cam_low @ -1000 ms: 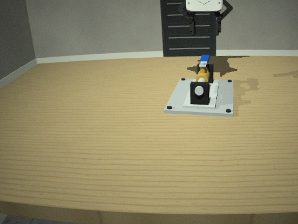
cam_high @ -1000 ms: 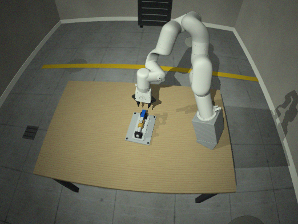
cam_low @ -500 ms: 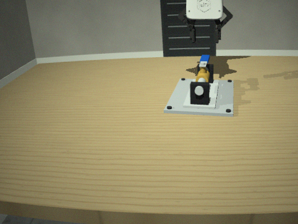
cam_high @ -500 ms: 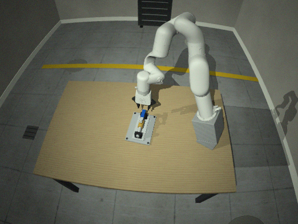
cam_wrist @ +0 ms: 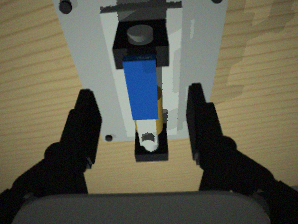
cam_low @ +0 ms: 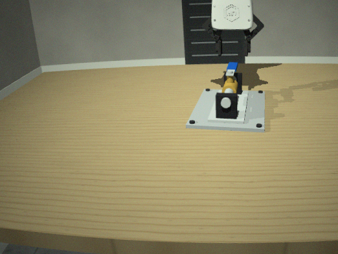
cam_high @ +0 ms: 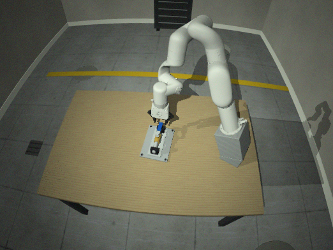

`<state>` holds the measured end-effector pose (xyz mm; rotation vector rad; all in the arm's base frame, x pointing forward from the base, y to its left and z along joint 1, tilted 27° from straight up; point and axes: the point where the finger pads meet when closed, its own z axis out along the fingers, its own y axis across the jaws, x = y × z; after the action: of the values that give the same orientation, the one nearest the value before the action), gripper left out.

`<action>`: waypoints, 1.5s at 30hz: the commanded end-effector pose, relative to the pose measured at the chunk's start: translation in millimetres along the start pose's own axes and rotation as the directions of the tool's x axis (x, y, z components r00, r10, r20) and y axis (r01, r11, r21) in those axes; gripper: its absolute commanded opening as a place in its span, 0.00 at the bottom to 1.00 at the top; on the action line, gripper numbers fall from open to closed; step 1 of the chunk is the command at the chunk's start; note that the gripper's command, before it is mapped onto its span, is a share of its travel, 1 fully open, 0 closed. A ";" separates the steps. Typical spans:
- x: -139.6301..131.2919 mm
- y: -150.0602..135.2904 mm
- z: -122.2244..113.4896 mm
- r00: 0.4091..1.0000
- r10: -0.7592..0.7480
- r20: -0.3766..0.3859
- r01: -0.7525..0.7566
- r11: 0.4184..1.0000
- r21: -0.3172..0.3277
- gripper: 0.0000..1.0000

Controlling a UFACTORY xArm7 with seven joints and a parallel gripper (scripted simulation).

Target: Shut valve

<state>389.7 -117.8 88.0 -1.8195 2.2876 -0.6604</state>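
Gripper (cam_wrist: 142, 125) hung with its fingers well apart, holding and touching nothing; I saw the blue lever (cam_wrist: 142, 87) below, lined up between them along the pipe (cam_high: 157, 138).

A wooden desk (cam_high: 96, 166) stands on grey floor tiles (cam_high: 105, 48); behind it runs a yellow floor line (cam_high: 96, 74), beyond that a dark slatted cabinet (cam_high: 172, 13) against the grey wall (cam_high: 105, 7).

The white arm (cam_high: 220, 80) arches high and bends down; its gripper (cam_wrist: 145, 125) points downward, both black fingers apart, nothing between.
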 end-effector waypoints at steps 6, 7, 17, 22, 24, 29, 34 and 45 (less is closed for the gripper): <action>-0.3 -0.9 8.5 1.000 0.000 0.001 0.000 1.000 0.002 0.68; -0.3 -1.0 9.2 1.000 0.000 0.001 0.000 1.000 0.002 0.68; -0.3 -1.0 12.9 1.000 0.000 0.001 0.000 1.000 0.002 0.68; -0.3 -1.0 13.1 1.000 0.000 0.001 0.000 1.000 0.002 0.68; -0.3 -1.0 13.1 1.000 0.000 0.001 0.000 1.000 0.002 0.68; -0.3 -1.0 13.1 1.000 0.000 0.001 0.000 1.000 0.002 0.68; -0.3 -1.0 13.1 1.000 0.000 0.001 0.000 1.000 0.002 0.68; -0.4 -1.9 13.1 1.000 0.000 0.001 0.000 1.000 0.002 0.68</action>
<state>395.0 -120.9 75.8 -1.8197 2.2873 -0.6592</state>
